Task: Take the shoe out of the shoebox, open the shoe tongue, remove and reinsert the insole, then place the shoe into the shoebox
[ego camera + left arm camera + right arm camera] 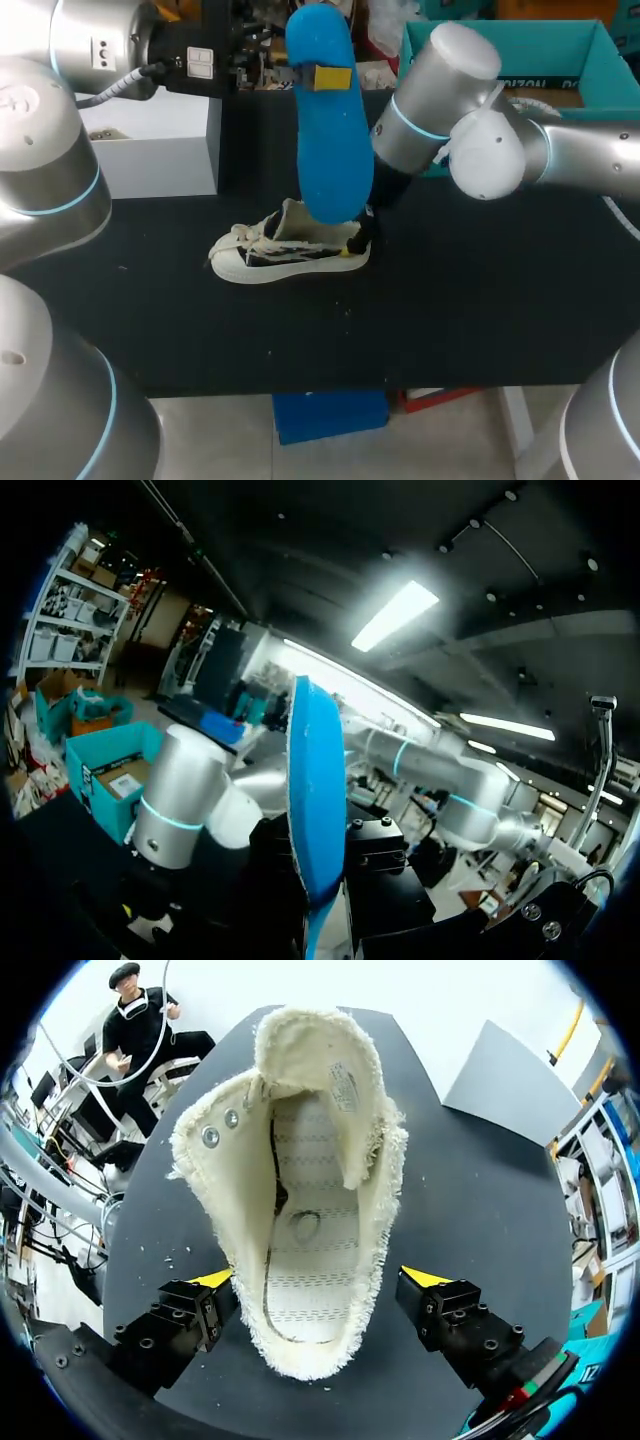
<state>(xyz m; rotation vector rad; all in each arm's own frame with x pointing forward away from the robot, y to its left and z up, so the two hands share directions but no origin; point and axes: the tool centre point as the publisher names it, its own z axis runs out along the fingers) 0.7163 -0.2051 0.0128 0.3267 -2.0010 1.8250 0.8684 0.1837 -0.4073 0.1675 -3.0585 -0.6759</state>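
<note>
A blue insole point(328, 140) hangs upright above the table, pinched near its upper end by my left gripper point(318, 77), which comes in from the back left. In the left wrist view the insole point(315, 780) stands edge-on between the dark fingers of that gripper point(322, 875). Below it, a cream canvas shoe point(285, 250) with loose laces lies on the black table point(480, 300). My right gripper point(360, 238) is at its heel. The right wrist view looks down into the shoe point(310, 1210), tongue folded back, with the open right gripper point(319, 1278) straddling the heel.
A white open box point(150, 145) stands at the back left of the table. A teal box point(500, 50) sits at the back right, behind my right arm. Bare black tabletop lies in front of and to the right of the shoe.
</note>
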